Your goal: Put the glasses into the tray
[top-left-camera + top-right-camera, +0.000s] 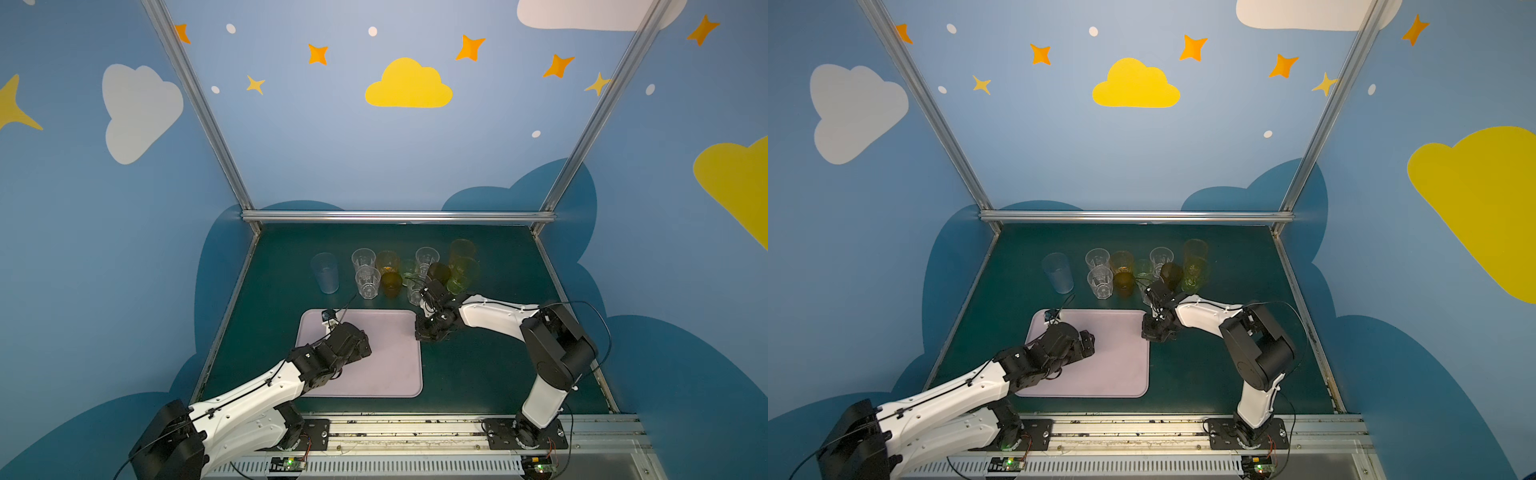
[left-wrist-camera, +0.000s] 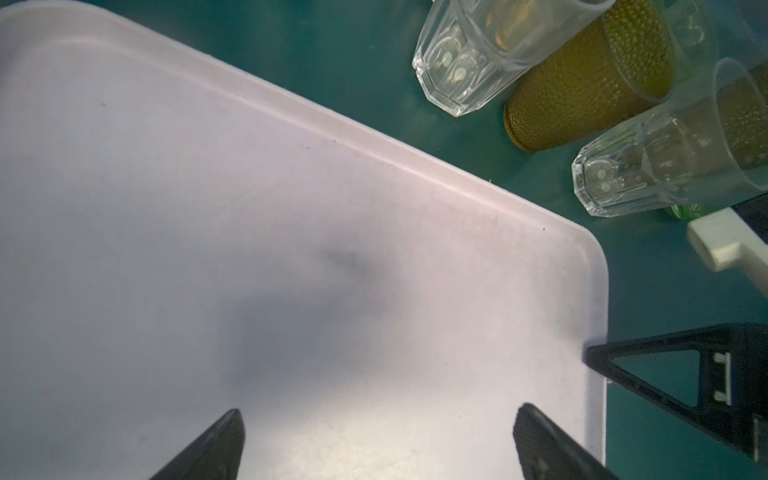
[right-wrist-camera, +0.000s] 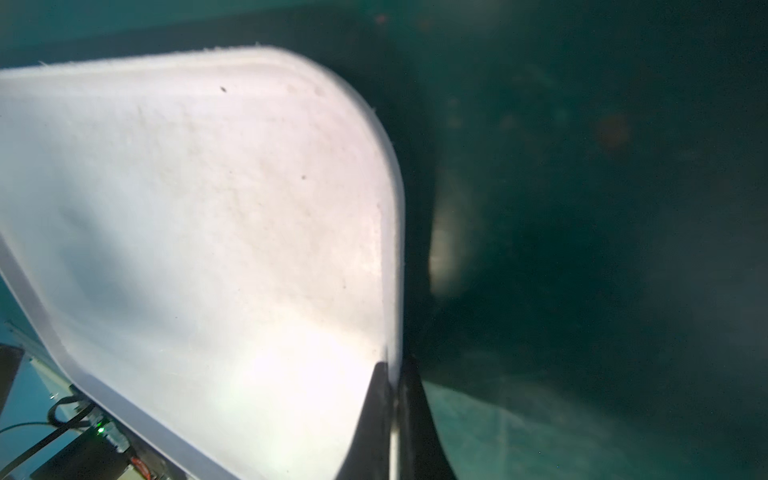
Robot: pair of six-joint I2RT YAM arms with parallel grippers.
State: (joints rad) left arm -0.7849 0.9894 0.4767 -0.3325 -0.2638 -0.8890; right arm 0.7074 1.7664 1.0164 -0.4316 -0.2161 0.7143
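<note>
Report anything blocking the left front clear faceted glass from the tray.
Nothing lies on the mat between the clear faceted glass and the tray. The open left gripper hangs over the tray; the right gripper grips its rim.

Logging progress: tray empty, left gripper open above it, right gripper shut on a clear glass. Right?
No: the right gripper is shut on the rim of the tray, not a glass, as the right wrist view shows. The tray is empty, with the left gripper open above it.
</note>
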